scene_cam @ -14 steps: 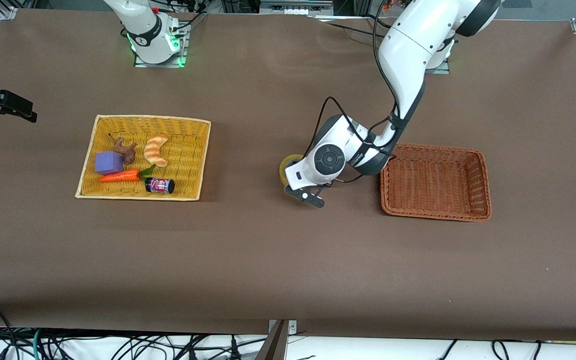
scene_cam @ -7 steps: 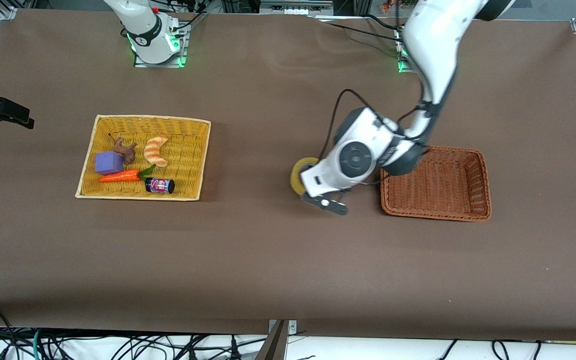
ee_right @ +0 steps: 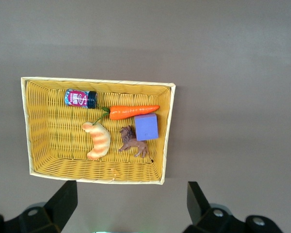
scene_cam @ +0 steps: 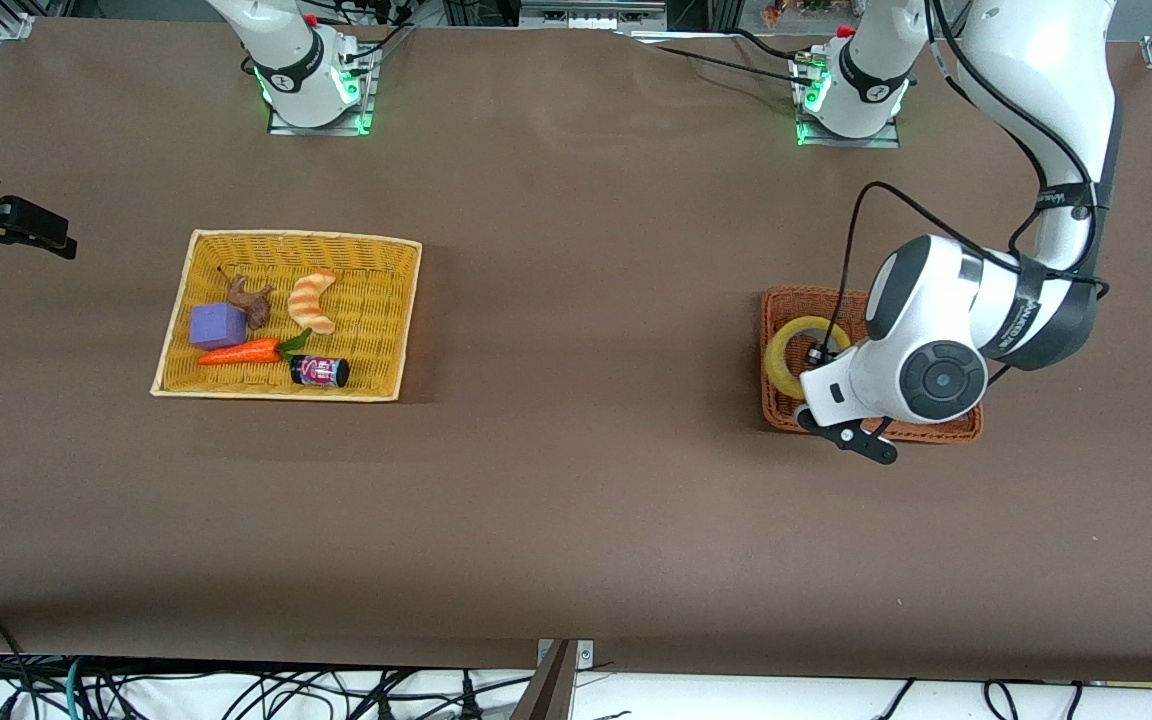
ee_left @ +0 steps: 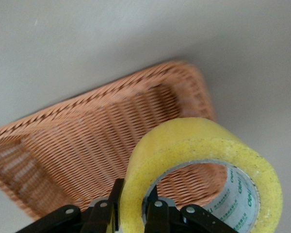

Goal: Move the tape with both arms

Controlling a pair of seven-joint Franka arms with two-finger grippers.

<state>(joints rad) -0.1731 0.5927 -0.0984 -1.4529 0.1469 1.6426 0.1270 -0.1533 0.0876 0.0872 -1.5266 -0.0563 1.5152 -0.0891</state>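
Observation:
The tape (scene_cam: 784,352) is a yellowish ring, held roughly flat well above the floor of the brown wicker basket (scene_cam: 771,405). My left gripper (scene_cam: 818,362) is shut on the tape's wall, one finger outside and one in the hole. In the left wrist view the tape (ee_left: 199,141) fills the foreground over the basket (ee_left: 87,136), with my left gripper (ee_left: 135,200) clamped on it. My right gripper (ee_right: 130,189) is wide open and empty, high above the table between its base and the yellow basket (ee_right: 167,136).
The yellow basket (scene_cam: 236,388) at the right arm's end holds a striped croissant toy (scene_cam: 312,300), a purple cube (scene_cam: 216,325), a carrot (scene_cam: 241,351), a small brown lion (scene_cam: 251,300) and a dark jar (scene_cam: 319,371). Cables hang along the table's front edge.
My left arm has carried the tape from the middle of the table toward its own end, to over the brown basket. My right arm has barely moved.

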